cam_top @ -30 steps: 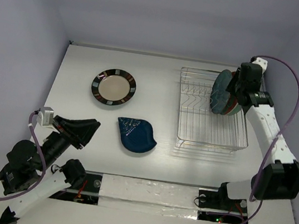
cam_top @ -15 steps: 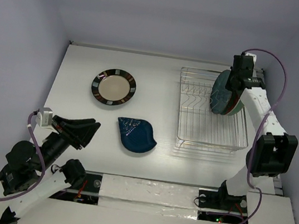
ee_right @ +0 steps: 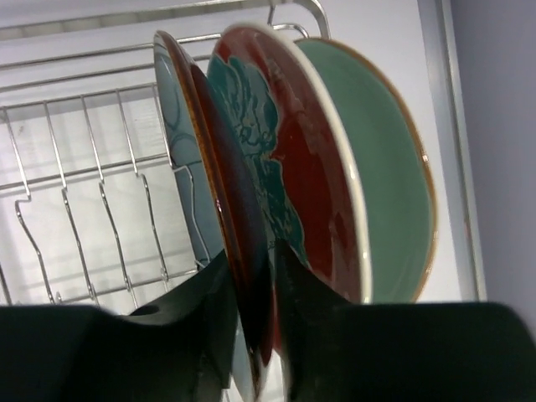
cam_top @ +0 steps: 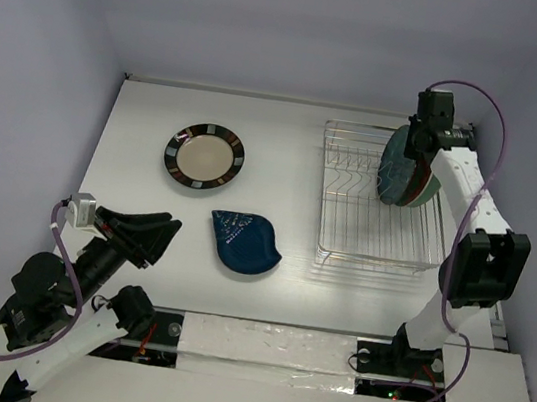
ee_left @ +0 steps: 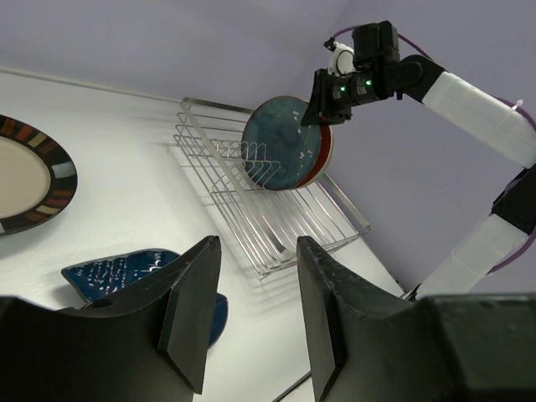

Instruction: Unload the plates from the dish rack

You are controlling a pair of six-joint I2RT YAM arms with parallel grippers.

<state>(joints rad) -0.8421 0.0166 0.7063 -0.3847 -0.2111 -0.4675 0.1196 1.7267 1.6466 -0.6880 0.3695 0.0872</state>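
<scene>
The silver wire dish rack (cam_top: 376, 227) stands at the right and holds several upright plates (cam_top: 400, 168) at its far end. In the right wrist view a brown-rimmed plate with one teal face and one dark face, a red plate with a cream rim and a pale green plate (ee_right: 381, 167) stand side by side. My right gripper (ee_right: 251, 251) straddles the teal and dark plate's rim, fingers pressed on both faces; from above it (cam_top: 420, 148) sits over the stack. My left gripper (cam_top: 155, 233) is open and empty at the near left.
A dark-rimmed cream plate (cam_top: 204, 157) lies flat at the left middle of the table. A dark blue leaf-shaped plate (cam_top: 244, 243) lies in front of it, near the left gripper. The rack's near half (cam_top: 379, 240) holds no plates. Walls close in behind and right.
The right arm has shifted slightly leftward, keeping its wrist over the plate stack. The plates and the left arm have not moved.
</scene>
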